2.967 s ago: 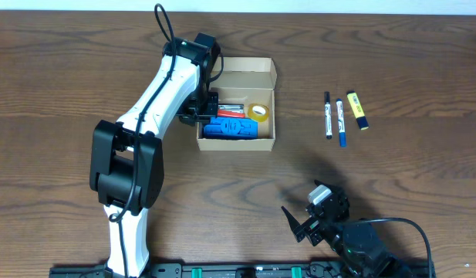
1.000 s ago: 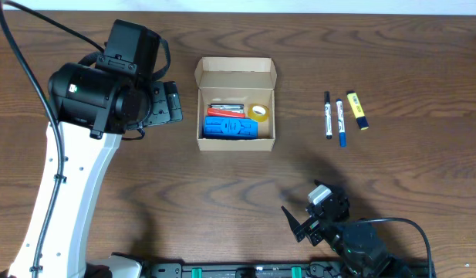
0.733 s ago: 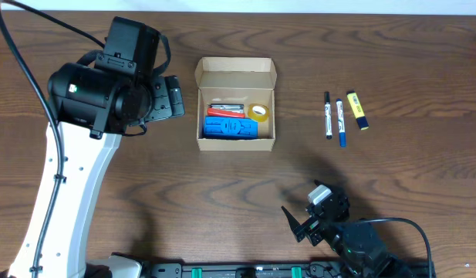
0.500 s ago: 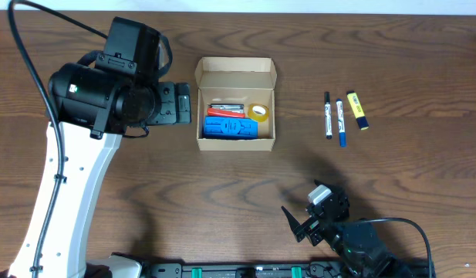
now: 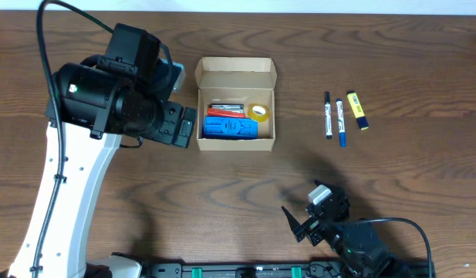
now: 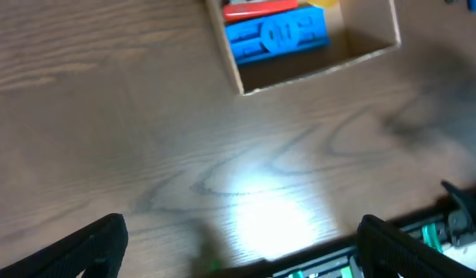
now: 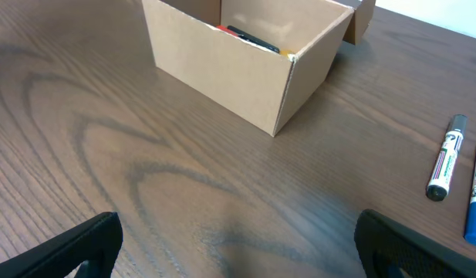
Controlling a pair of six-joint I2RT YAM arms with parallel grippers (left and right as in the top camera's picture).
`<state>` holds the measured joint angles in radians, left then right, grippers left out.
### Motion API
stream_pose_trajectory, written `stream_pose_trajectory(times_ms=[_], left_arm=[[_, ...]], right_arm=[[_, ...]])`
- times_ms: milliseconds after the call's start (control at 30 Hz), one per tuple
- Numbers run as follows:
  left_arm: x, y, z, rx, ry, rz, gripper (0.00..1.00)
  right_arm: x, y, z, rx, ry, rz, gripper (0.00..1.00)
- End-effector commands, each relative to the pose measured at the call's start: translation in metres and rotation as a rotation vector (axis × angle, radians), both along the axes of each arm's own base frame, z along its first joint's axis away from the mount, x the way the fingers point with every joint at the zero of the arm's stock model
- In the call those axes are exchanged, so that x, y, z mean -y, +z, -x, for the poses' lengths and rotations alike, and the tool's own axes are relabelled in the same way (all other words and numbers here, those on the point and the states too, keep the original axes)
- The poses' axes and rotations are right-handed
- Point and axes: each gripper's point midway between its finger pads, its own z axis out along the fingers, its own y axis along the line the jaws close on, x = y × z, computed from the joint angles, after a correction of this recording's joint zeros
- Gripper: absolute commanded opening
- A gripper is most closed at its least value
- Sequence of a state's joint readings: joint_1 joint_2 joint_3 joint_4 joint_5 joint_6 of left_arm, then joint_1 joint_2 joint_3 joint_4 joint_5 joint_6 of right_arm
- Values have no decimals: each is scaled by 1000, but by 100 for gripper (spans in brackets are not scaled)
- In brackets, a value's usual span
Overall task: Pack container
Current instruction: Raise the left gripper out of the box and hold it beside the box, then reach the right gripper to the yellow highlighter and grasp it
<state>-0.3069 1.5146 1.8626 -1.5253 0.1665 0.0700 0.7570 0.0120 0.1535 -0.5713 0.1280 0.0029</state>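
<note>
The container [image 5: 236,76] is an open tan cardboard box with its flap folded back. Inside lie a blue ribbed item [image 5: 231,128], a red item [image 5: 228,113] and a yellow tape roll [image 5: 258,113]. My left gripper [image 5: 182,125] hovers open and empty just left of the box's front-left corner. In the left wrist view the container [image 6: 373,42] and the blue item [image 6: 276,36] sit at the top edge, with bare wood between the fingers [image 6: 91,243]. My right gripper [image 5: 299,224] rests open near the front edge. Its view shows the container [image 7: 222,66] ahead.
A black marker [image 5: 328,114], a blue marker [image 5: 340,122] and a yellow highlighter [image 5: 358,110] lie side by side on the wood right of the box. The black marker [image 7: 445,166] also shows in the right wrist view. The arm mounting rail [image 5: 245,271] runs along the front edge.
The left arm pulled out of the box and rose to the left, then its gripper swung toward the box's front-left corner. The right arm has not moved.
</note>
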Motion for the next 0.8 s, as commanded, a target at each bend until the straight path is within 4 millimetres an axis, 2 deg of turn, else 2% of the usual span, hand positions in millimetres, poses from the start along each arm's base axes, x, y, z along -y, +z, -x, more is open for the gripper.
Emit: stream_pose_trajectory(times_ms=[0,167,267,333,533,767], left_arm=[[7,4,3,19,-107,17,95],[7,5,0,30,-106,17,95],[7,5,0,30,-106,18,95],[7,5,0,30,-106,18,95],[7,5,0,30,-106,18,95],[7,5,0,30,-106,18,95]], right_arm=[[-7,0,5,-3,45,-8,99],[-18,4,13,-18,113,-51,99],[-33,17,21,-60,165,-183,99],[-36,24,20,-98,141,-268,99],[-22,25,4,-130,-13,-333,99],[-8,42,-15,-114,-106,-330,99]])
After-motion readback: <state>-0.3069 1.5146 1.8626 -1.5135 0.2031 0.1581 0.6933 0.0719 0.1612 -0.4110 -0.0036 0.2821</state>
